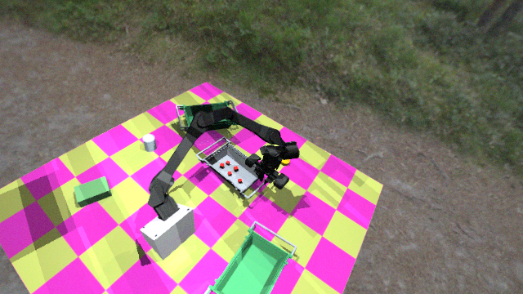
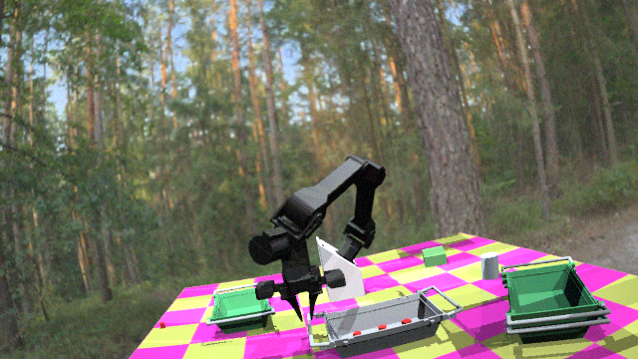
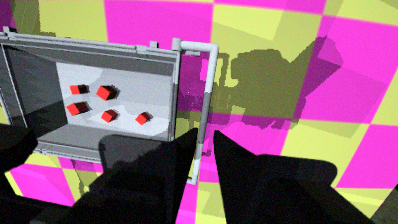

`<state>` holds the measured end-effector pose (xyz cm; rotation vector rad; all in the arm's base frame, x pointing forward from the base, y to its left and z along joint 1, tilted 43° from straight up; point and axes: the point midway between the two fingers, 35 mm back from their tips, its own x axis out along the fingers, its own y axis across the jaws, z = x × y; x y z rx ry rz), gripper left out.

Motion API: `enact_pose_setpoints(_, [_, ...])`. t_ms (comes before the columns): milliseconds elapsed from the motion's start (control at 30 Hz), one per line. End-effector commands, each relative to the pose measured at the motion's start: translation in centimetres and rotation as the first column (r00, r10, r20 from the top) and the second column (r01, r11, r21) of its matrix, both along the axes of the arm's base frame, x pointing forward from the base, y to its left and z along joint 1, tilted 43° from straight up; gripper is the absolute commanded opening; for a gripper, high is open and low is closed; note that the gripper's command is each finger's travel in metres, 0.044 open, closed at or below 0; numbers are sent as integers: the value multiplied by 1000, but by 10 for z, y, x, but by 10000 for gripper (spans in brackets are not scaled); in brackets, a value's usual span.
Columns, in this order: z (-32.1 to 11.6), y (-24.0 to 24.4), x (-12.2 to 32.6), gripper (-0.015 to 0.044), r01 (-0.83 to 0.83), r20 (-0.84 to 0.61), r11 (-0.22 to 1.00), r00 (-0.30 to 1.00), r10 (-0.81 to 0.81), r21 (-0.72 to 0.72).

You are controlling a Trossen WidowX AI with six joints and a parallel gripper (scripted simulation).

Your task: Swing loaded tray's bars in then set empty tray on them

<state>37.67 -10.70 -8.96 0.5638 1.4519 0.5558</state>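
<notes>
The grey loaded tray [image 1: 237, 154] [image 2: 394, 341] [image 3: 115, 46] holds several red blocks [image 1: 235, 165] [image 2: 382, 330] [image 3: 106, 92]. Its near bar [image 2: 309, 333] [image 3: 212, 70] is swung out beyond the end by my gripper. Its other bar [image 1: 211, 147] [image 2: 447, 298] is also out. My gripper [image 2: 306, 319] [image 3: 205, 133] points down over the near bar, slightly open and empty. In the wrist view the bar shows between the tips; whether they reach down beside it is unclear. Two empty green trays stand apart, one [image 1: 255, 265] [image 2: 241, 304] and another [image 1: 192, 112] [image 2: 540, 294].
The white robot base [image 1: 176, 234] [image 2: 349, 284] stands behind the grey tray. A green block [image 1: 93, 192] [image 2: 435, 255] and a pale cylinder [image 1: 149, 143] [image 2: 489, 265] stand farther off. A small yellow thing [image 1: 285, 162] shows beside the gripper.
</notes>
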Motion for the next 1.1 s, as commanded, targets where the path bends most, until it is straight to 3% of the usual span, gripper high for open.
enact_pose_setpoints(0, [-19, 20, -1, 84, -2, -14, 1000, 1000, 2, 13])
enact_pose_setpoints(433, [-32, 33, -2, 84, -2, -14, 1000, 1000, 2, 15])
enact_pose_setpoints(1067, [18, 38, -3, 84, -2, -15, 1000, 1000, 2, 16])
